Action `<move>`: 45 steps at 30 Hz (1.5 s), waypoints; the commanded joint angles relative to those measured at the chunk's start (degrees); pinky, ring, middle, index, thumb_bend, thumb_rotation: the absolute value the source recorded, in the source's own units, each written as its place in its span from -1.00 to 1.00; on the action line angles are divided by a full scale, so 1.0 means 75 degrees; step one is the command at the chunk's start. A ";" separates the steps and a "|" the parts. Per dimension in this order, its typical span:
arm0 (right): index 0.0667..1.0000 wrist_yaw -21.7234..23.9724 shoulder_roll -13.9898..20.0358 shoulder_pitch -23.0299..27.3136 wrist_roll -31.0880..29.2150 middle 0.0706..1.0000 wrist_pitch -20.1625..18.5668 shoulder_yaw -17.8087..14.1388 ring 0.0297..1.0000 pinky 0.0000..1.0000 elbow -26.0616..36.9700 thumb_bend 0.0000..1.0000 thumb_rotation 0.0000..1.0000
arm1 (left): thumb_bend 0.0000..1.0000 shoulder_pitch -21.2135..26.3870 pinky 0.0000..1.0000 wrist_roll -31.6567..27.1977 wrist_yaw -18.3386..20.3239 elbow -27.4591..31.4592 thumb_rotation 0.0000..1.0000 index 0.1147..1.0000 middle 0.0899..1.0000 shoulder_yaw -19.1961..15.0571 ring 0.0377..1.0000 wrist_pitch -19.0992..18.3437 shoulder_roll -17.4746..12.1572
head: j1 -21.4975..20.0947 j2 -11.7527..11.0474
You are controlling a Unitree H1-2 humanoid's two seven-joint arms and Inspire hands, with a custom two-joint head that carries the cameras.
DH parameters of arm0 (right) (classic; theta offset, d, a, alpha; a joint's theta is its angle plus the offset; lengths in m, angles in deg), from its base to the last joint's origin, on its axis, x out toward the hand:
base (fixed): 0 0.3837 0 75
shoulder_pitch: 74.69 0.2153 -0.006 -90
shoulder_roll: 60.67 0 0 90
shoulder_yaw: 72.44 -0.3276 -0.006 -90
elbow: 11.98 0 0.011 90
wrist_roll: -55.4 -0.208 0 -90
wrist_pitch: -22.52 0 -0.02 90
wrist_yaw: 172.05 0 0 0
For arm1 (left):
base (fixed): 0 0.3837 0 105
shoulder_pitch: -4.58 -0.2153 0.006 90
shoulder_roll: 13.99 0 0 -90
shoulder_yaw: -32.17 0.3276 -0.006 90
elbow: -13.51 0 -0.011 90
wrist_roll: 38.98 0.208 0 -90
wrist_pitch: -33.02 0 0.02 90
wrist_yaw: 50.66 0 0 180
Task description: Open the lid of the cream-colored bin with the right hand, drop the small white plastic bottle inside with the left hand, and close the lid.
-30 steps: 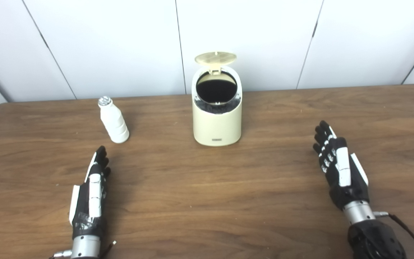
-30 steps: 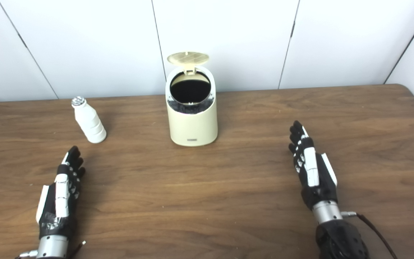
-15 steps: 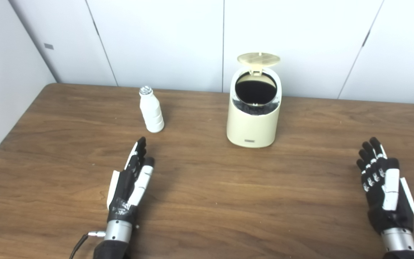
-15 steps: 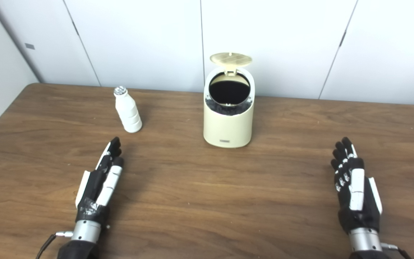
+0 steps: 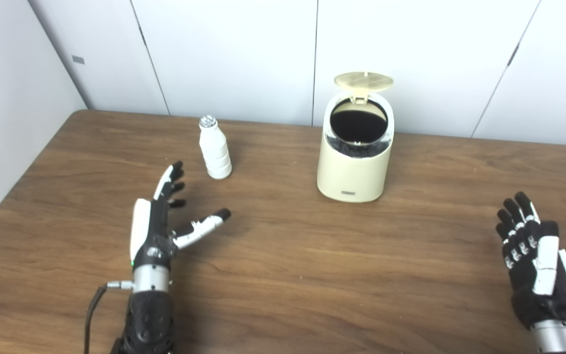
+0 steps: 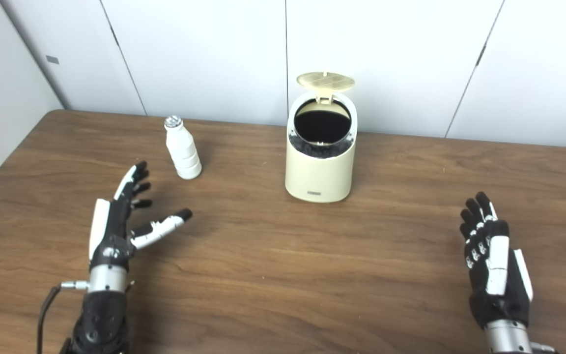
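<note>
The left hand (image 5: 157,223) is spread wide above the tabletop (image 5: 283,275), thumb thrown out to the side, nothing held. Just ahead of its fingertips and slightly toward the middle, the small white bottle (image 5: 215,147) is seen standing upright, untouched, a silvery cap on top. Further off toward the hand's inner side sits the cream-colored bin (image 5: 355,147), its lid (image 5: 364,81) already tipped up and back, the dark mouth exposed.

The right hand (image 5: 536,258) is parked low and well apart from the bin, fingers straight and close together, empty too.

The bottle is judged light, stiff and smooth, so it could easily be knocked over or let slip. A wrap around the ribbed middle of the body, below the narrowing neck, is reckoned the safest hold.
</note>
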 commanded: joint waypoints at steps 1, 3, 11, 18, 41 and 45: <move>0.94 -0.0033 0.0072 0.0155 -0.0037 0.94 0.0037 -0.0004 0.96 1.00 0.0368 0.26 1.00 | 0.90 0.0331 0.46 0.0283 -0.0206 0.0263 -0.50 0.88 0.80 -0.0046 0.71 -0.0101 -0.0141 | 0.0023 0.0010; 0.93 -0.0050 0.0069 0.0159 -0.0066 0.93 -0.0040 -0.0006 0.94 1.00 0.0434 0.26 1.00 | 0.92 0.0465 0.45 0.0426 -0.0215 0.0300 -0.48 0.89 0.80 -0.0080 0.71 -0.0392 -0.0141 | 0.0042 0.0016; 0.95 -0.0127 0.0080 0.0116 -0.0026 0.94 -0.0378 0.0056 0.93 1.00 0.0785 0.22 1.00 | 0.97 0.1006 0.32 0.0582 -0.0200 0.0135 -0.46 0.88 0.81 -0.0144 0.68 -0.0916 -0.0322 | 0.0098 0.0051; 0.95 -0.0118 0.0090 0.0143 -0.0038 0.93 -0.0507 0.0082 0.92 1.00 0.0894 0.20 1.00 | 0.95 0.1524 0.59 0.0442 -0.0006 -0.0536 -0.51 0.86 0.81 -0.0070 0.75 -0.0941 -0.0748 | 0.0051 0.0063; 0.97 -0.0104 0.0109 0.0154 0.0078 0.91 -0.0557 0.0197 0.92 1.00 0.0955 0.12 1.00 | 0.92 0.2746 0.32 0.0038 0.0160 -0.2159 -0.48 0.76 0.64 0.0348 0.51 -0.1218 -0.1099 | -0.0078 0.0139; 0.97 -0.0122 0.0090 0.0128 0.0105 0.90 -0.0561 0.0229 0.89 1.00 0.0981 0.11 1.00 | 0.90 0.2857 0.33 0.0127 0.0074 -0.2305 -0.49 0.74 0.61 0.0425 0.51 -0.1172 -0.1163 | -0.0092 0.0137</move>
